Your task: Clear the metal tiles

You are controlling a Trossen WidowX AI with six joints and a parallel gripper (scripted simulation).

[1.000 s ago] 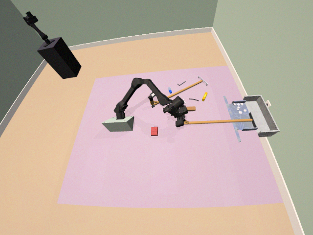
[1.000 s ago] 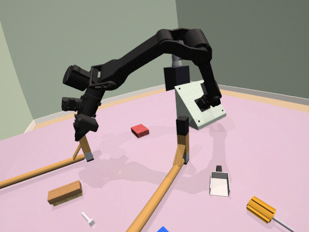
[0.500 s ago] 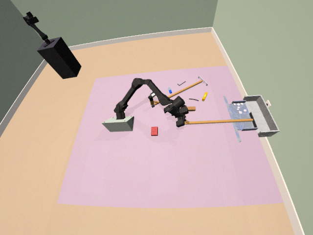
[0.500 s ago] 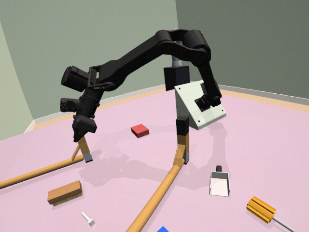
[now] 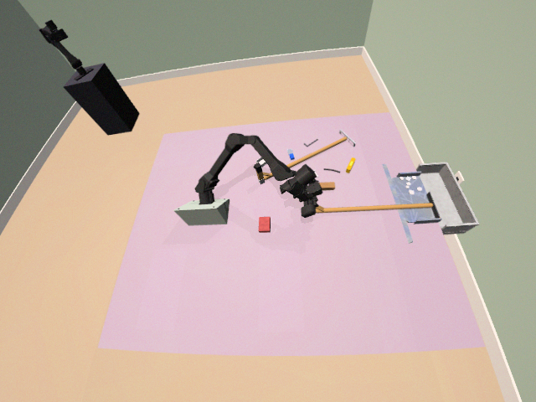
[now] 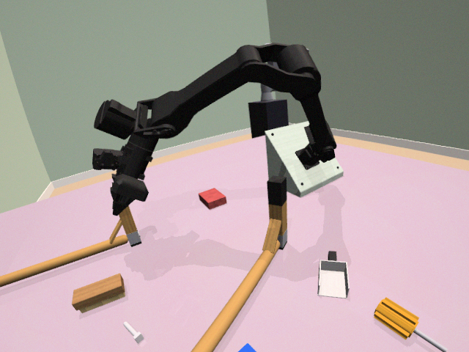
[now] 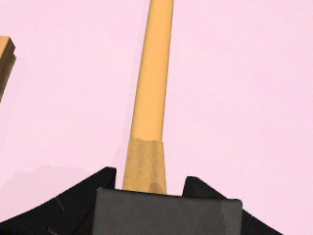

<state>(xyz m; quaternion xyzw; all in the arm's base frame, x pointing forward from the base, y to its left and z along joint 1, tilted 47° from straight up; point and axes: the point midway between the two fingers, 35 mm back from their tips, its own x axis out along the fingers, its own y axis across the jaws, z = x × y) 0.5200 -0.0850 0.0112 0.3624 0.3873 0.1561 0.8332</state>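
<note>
My gripper (image 5: pixel 309 209) (image 6: pixel 120 212) (image 7: pixel 150 183) is shut on the upright grip of the long scraper. The scraper's wooden pole (image 5: pixel 372 208) (image 6: pixel 64 261) (image 7: pixel 154 73) runs out over the steel bench plate (image 5: pixel 413 213). Its dark blade (image 5: pixel 435 211) is at the plate's far end, beside the grey catch box (image 5: pixel 461 194). Several pale tiles (image 5: pixel 409 184) lie on the plate, to one side of the pole. Whether the blade touches the plate, and whether tiles lie in the box, I cannot tell.
A second long-poled tool (image 5: pixel 320 151) (image 6: pixel 234 303) lies behind. A wooden block (image 5: pixel 327 186) (image 6: pixel 99 290), a yellow-handled tool (image 5: pixel 350 164) (image 6: pixel 396 318), a red block (image 5: pixel 264 224) (image 6: pixel 212 197) and a small white scoop (image 6: pixel 333 281) are around the arm.
</note>
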